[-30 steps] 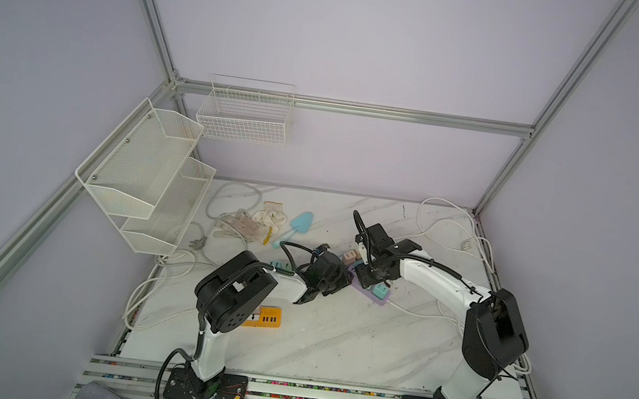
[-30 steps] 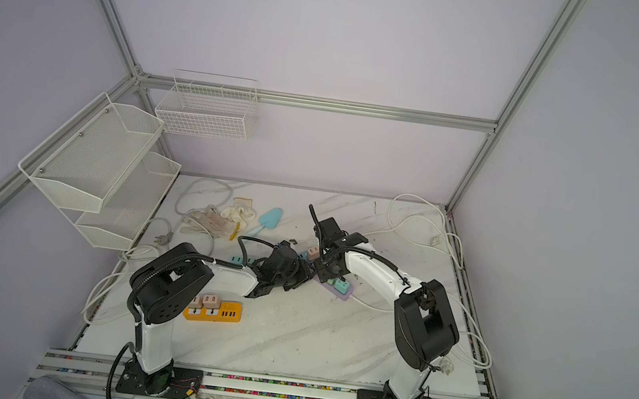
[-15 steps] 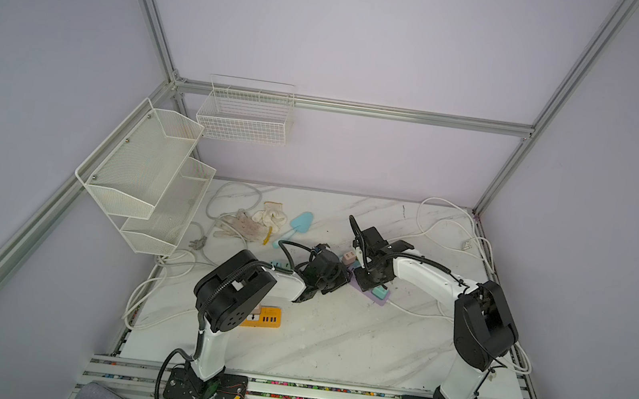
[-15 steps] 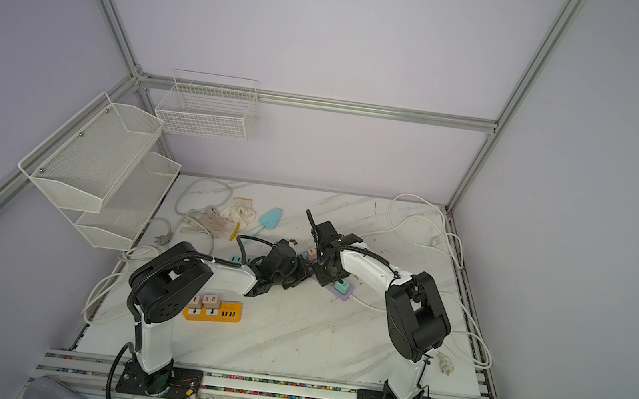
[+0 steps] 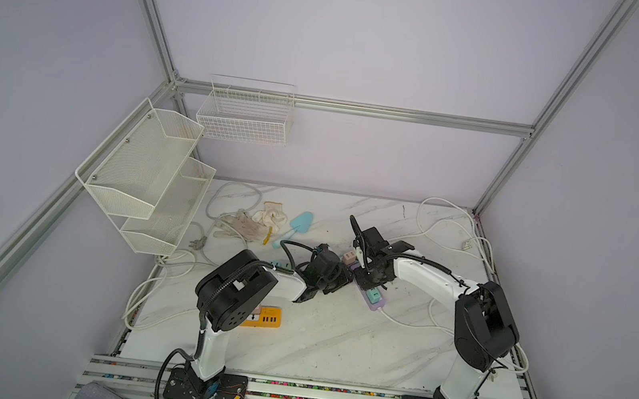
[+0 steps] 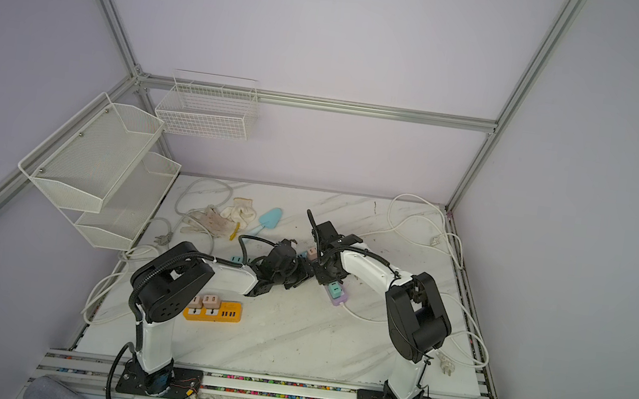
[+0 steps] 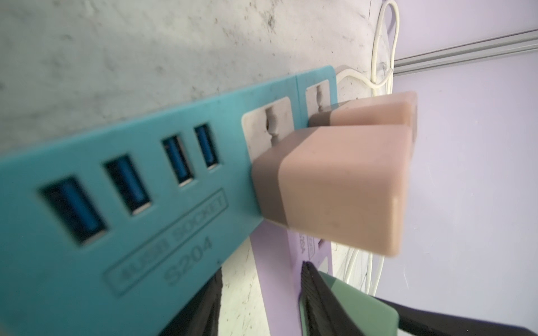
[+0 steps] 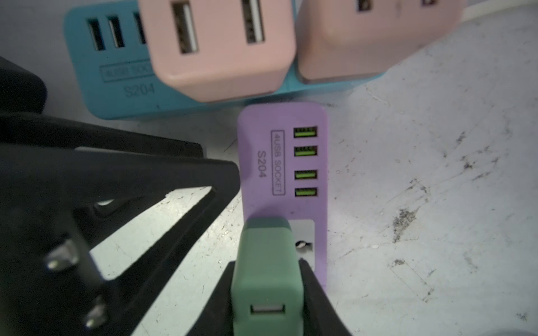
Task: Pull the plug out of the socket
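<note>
1. The right end effector (image 8: 269, 288) is clamped across the green plug (image 8: 263, 250), which is seated in the purple socket strip (image 8: 282, 116) on the counter (image 8: 422, 174), ready for pulling.
2. The left end effector (image 5: 336, 282) sits beside the strip, probably to steady it. It is partly open.
3. The purple strip and the teal strip (image 8: 116, 99) both read "4USB SOCKET S204".

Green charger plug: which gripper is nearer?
Right. The right gripper grips the green charger plug on both sides; the left gripper sits beside the purple power strip, clear of the plug.
</note>
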Available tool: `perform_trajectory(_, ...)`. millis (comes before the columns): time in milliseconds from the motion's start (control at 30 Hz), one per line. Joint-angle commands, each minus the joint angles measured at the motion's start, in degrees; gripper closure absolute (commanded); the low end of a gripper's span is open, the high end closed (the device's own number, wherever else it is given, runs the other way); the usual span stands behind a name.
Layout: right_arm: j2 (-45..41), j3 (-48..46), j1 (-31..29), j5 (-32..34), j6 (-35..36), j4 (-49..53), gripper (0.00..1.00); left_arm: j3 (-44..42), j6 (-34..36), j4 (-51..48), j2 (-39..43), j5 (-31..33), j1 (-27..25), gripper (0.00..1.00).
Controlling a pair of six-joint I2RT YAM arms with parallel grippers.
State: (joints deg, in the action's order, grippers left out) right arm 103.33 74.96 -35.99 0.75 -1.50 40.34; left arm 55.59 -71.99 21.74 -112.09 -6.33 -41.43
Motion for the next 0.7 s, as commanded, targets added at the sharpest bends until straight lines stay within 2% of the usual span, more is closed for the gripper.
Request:
perform_trajectory(0, -1.1, -1.8, 0.3, -3.4, -2.7, -0.9, 0.71, 5.0, -0.6, 4.3, -1.3, -1.6, -0.4, 0.55)
perform_trajectory(267, -1.9, -2.4, 3.2, -7.8, -2.5, -1.7, 0.76, 8.2, -0.4, 4.7, -4.0, -2.6, -1.0, 0.55)
perform_trajectory(467, -2.5, -2.9, 4.0, -10.0, -1.9, -2.8, 0.8, 8.5, -1.8, -0.2, -5.4, -2.7, -1.3, 0.57)
perform_trajectory(667, -1.8, -3.0, 4.0, -8.4, -1.9, -3.7, 0.84, 5.0, -3.3, -1.8, -5.0, -2.3, -1.7, 0.59)
